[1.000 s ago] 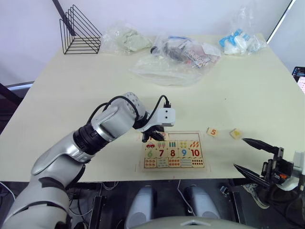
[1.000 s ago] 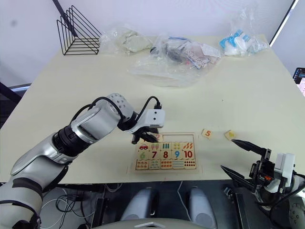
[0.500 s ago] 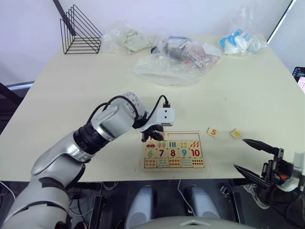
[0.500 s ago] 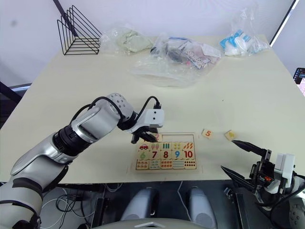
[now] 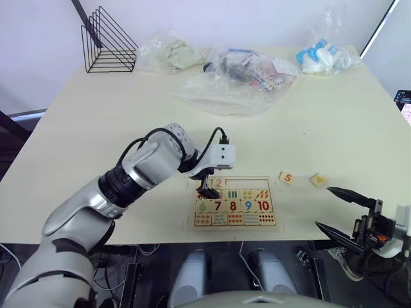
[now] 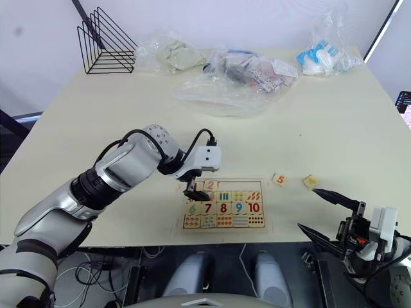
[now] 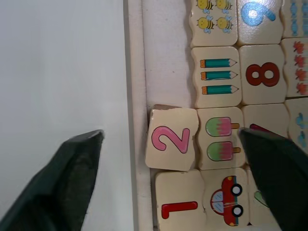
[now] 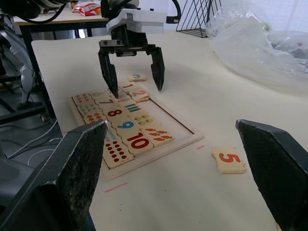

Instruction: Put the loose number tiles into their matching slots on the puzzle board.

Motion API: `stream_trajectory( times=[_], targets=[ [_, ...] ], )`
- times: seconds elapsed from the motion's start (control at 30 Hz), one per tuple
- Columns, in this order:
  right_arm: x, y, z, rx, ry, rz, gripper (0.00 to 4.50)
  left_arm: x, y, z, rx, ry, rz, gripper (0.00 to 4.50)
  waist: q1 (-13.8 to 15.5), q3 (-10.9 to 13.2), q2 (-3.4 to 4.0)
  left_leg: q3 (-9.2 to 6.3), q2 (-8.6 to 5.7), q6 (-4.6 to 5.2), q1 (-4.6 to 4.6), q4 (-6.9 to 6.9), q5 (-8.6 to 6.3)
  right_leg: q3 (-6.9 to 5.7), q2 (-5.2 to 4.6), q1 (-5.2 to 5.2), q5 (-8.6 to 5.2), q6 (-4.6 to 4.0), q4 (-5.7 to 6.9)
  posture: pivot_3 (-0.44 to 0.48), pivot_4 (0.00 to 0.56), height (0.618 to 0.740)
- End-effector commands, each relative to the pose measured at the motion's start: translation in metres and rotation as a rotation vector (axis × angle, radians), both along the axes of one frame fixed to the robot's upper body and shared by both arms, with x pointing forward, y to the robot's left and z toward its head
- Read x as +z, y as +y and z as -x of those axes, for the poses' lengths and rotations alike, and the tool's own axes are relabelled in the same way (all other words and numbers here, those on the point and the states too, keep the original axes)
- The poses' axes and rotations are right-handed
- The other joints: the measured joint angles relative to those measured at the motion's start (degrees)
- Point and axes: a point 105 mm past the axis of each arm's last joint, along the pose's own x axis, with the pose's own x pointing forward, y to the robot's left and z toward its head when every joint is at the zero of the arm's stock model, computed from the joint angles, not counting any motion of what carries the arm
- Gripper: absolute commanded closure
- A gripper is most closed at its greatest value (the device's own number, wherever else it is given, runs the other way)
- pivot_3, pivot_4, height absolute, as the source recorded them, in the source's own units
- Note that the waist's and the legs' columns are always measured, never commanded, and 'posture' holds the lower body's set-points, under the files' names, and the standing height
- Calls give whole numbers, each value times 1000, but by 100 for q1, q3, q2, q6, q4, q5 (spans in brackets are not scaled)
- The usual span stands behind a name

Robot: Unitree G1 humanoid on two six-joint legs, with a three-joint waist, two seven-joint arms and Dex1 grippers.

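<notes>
The puzzle board (image 5: 273, 204) lies near the table's front edge. My left gripper (image 5: 207, 189) hovers open over its far-left corner. Between its fingers, just released, lies the pink 2 tile (image 7: 172, 138), slightly askew against the rim. The red 1 tile (image 7: 179, 207) sits beside it. Further along that row are bare slots (image 7: 163, 53). A 3 tile (image 8: 137, 76) lies on the table just beyond the board. The 5 tile (image 5: 286, 178) and another loose tile (image 5: 316, 180) lie to the board's right. My right gripper (image 5: 337, 208) is open and empty, over the table's front right part.
Clear plastic bags (image 5: 234, 80) of items spread across the far half of the table. A black wire rack (image 5: 106, 42) stands at the far left corner. Another bag (image 5: 324, 54) sits at the far right.
My left gripper has opened and let go of the 2 tile, which now lies in the board's top row. The right arm has not moved.
</notes>
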Motion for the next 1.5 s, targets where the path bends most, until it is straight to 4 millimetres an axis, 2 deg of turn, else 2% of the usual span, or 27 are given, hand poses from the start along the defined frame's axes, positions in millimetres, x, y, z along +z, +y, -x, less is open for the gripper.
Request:
stream_trajectory(
  times=[0.03, 0.17, 0.33, 0.57, 0.67, 0.73, 0.77, 0.8, 0.83, 0.93, 1.17, 1.5],
  targets=[
    [9, 2, 2, 12, -47, 12, 0, 24, 1, -5, 10, -31, 42, 34, -1, 0, 0, 0, 0, 0, 0, 0, 0, 0, 0, 0, 0, 0, 0, 0, 150, 740],
    [9, 2, 2, 11, -49, 12, 0, 32, 4, -5, 35, 16, 81, 34, -2, 0, 0, 1, 0, 0, 0, 0, 0, 0, 0, 0, 0, 0, 0, 0, 150, 740],
    [10, 2, 2, 6, -50, 11, 0, 37, 7, -21, 76, -7, 144, 34, -1, 0, 0, 0, 0, 0, 1, 0, 0, -1, 0, 0, 0, 0, 0, 0, 150, 740],
    [9, 1, 2, 1, -47, 12, 0, 36, 8, -32, 61, -31, 257, 34, -1, 0, 0, 0, 0, 0, -1, 1, 0, -2, 0, 0, 0, 0, 0, 0, 150, 740],
    [8, 0, 3, -1, -45, 12, 0, 33, 11, -39, 52, -50, 319, 890, 0, 0, 1, -1, 0, 0, 1, 0, 0, 0, -1, 0, 0, 0, 0, 0, 150, 740],
    [7, -2, 3, -3, -44, 13, 0, 31, 13, -42, 28, -67, 342, 1839, -2, 0, 0, -1, 0, 0, 0, 0, 0, -1, -1, -1, 0, 0, 1, 0, 150, 740],
    [7, -2, 4, -5, -43, 13, 0, 30, 14, -43, 10, -73, 361, 2145, -1, 0, 1, 0, 0, 0, 0, 0, 0, -1, -1, -1, 0, 0, 1, 0, 150, 740],
    [6, -3, 4, -6, -41, 14, 0, 28, 15, -43, 8, -73, 370, 2804, 0, 0, 1, 0, 0, 0, 1, 0, 0, -1, -1, -1, 0, 0, 0, 0, 150, 740],
    [6, -4, 5, -9, -40, 14, 0, 27, 15, -43, -7, -72, 381, 3048, 0, 0, 1, 0, 0, 0, 0, 0, 0, -1, -1, -1, 0, 0, 0, 0, 150, 740],
    [4, -5, 6, -15, -38, 14, 0, 23, 14, -36, -71, -32, 414, 4445, 4, 0, 1, 2, -1, 0, 0, 1, 0, -1, -1, -1, 1, 0, 1, 0, 150, 740],
    [1, -12, 8, -35, -33, 19, 0, 3, 25, -33, -109, 29, 382, 4445, -1, 0, 0, 2, -2, 0, 0, 1, 0, -2, -1, 0, 1, 0, 1, 0, 150, 740],
    [1, -15, 9, -45, -35, 27, 0, -12, 27, -35, -128, 25, 364, 4445, 0, 0, 0, 2, -2, 0, 0, 1, 0, -2, -1, 0, 1, 0, 1, 0, 150, 740]
  ],
)
